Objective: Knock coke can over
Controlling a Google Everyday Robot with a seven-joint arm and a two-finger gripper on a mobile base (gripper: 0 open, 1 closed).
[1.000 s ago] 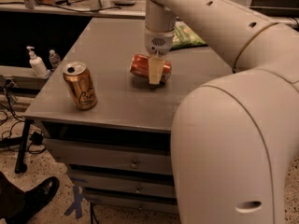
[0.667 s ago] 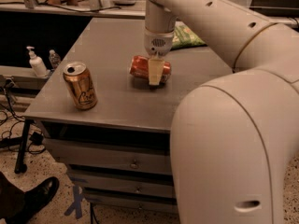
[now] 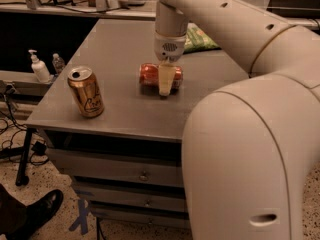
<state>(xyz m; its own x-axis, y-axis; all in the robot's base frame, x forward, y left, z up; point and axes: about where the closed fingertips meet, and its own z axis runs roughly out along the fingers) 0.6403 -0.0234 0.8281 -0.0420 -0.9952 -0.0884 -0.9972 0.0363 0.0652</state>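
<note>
The coke can (image 3: 148,76), red-orange, lies on its side near the middle of the grey table top (image 3: 115,114). My gripper (image 3: 165,88) hangs straight down from the arm (image 3: 220,19) and sits right in front of the can's middle, hiding part of it. Whether it touches the can does not show. A gold can (image 3: 86,92) with dark script stands upright near the table's front left corner, well apart from the gripper.
A green bag (image 3: 199,39) lies at the table's back right, behind the arm. My pale base (image 3: 240,164) fills the right foreground. Drawers (image 3: 140,174) sit under the table top. A pump bottle (image 3: 38,67) stands on a low shelf at left. A shoe (image 3: 35,211) is at bottom left.
</note>
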